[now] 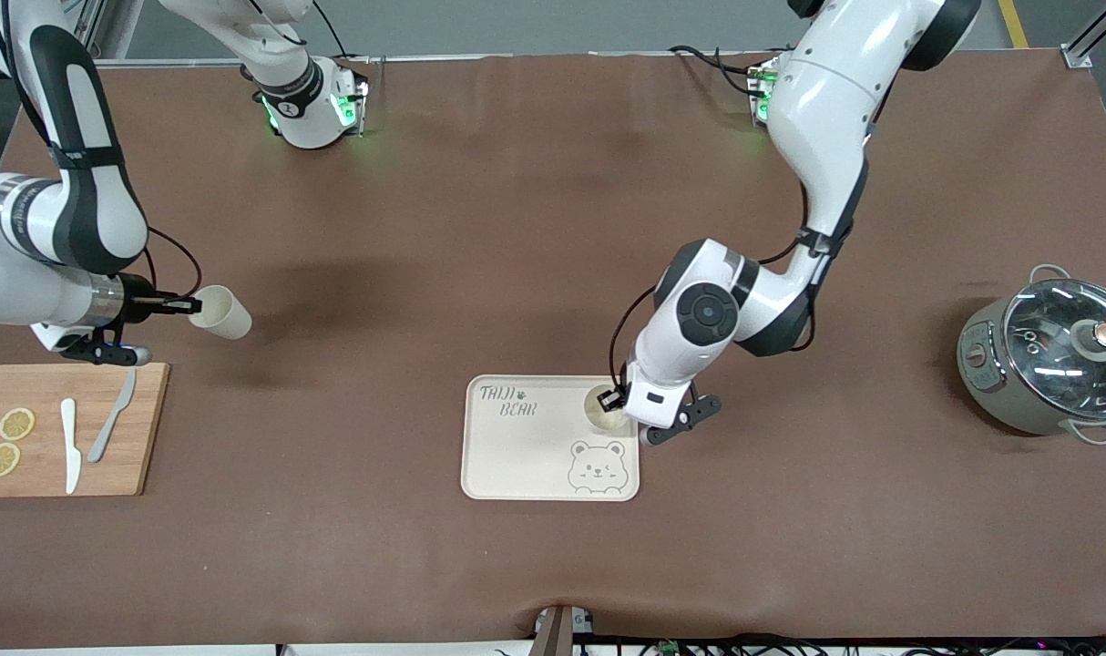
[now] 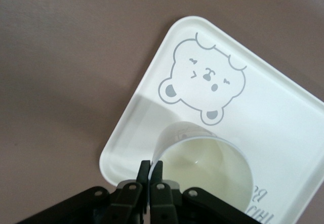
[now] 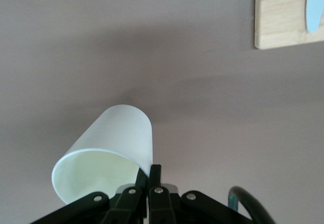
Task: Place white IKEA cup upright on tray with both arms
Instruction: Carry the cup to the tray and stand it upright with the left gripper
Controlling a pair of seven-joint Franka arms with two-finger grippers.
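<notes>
The cream tray (image 1: 517, 456) with the bear drawing lies near the table's middle. A white cup (image 1: 603, 407) stands about upright, mouth up, at the tray's corner nearest the left arm. My left gripper (image 1: 615, 398) is shut on this cup's rim. In the left wrist view the gripper (image 2: 151, 166) pinches the cup's (image 2: 207, 173) wall over the tray (image 2: 283, 107). I cannot tell whether the cup rests on the tray. My right gripper (image 1: 191, 306) is shut on the rim of a second white cup (image 1: 223, 312), held on its side over the table; the right wrist view shows this gripper (image 3: 150, 171) and cup (image 3: 109, 148).
A wooden cutting board (image 1: 143, 428) with two lemon slices (image 1: 8, 442), a white knife (image 1: 70, 446) and a grey knife (image 1: 111, 428) lies at the right arm's end, below the right gripper. A grey pot with a glass lid (image 1: 1054, 360) stands at the left arm's end.
</notes>
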